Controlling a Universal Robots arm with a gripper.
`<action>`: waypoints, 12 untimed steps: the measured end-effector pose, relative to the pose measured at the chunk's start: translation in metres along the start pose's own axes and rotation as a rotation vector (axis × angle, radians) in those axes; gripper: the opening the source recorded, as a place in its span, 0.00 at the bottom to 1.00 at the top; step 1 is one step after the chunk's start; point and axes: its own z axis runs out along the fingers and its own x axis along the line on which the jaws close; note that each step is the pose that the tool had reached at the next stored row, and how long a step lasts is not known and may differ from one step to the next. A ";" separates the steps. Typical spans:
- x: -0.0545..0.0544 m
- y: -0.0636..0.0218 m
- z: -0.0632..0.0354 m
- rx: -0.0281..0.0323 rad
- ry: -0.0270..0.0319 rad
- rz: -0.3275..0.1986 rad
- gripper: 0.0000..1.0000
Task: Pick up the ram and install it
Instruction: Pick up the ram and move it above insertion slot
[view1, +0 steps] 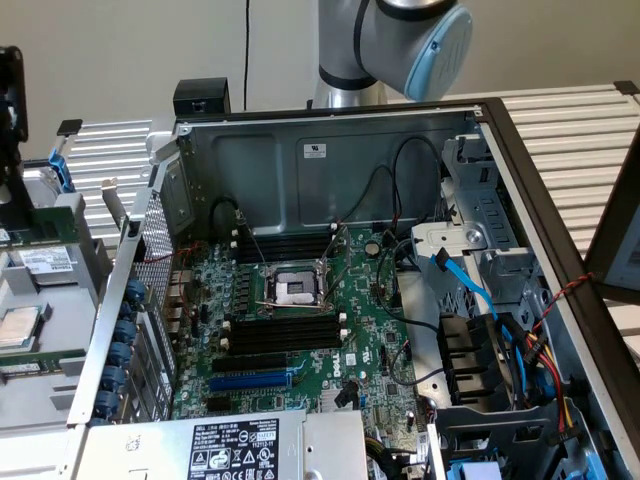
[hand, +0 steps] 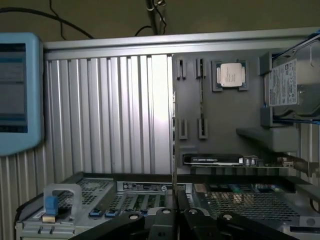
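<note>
- The wrist view shows the gripper (hand: 176, 214) with its jaws pinching the ram (hand: 173, 150), a thin strip seen edge-on that stands straight up from between the fingertips.
- Behind the ram in that view, a grey tray (hand: 225, 115) holds a processor (hand: 231, 75), a drive (hand: 287, 85) and a dark card (hand: 212, 160). Another thin stick (hand: 201, 97) stands in a pair of holders in the tray.
- Also there, a blue-framed screen (hand: 15, 90) stands beside a ribbed table (hand: 110, 115).
- The exterior view shows the arm (view1: 400, 40) above the rear wall of the open case (view1: 300, 160).
- Inside the case lies the motherboard (view1: 370, 340). Its socket (view1: 295, 290) sits between two banks of black memory slots (view1: 285, 330), and a blue slot (view1: 250, 380) lies just beside the nearer bank.
- A bay (view1: 480, 370) on the exterior view's right holds black, red and blue cables (view1: 470, 280).
- The tray sits outside the case on the exterior view's left, with the processor lying in it.
</note>
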 end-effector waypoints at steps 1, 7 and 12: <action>0.000 -0.0045 -0.0001 -0.0002 -0.0015 0.000 0.12; -0.001 -0.0319 0.0000 -0.0004 -0.0042 0.000 0.12; -0.001 -0.0549 0.0001 -0.0006 -0.0073 0.000 0.12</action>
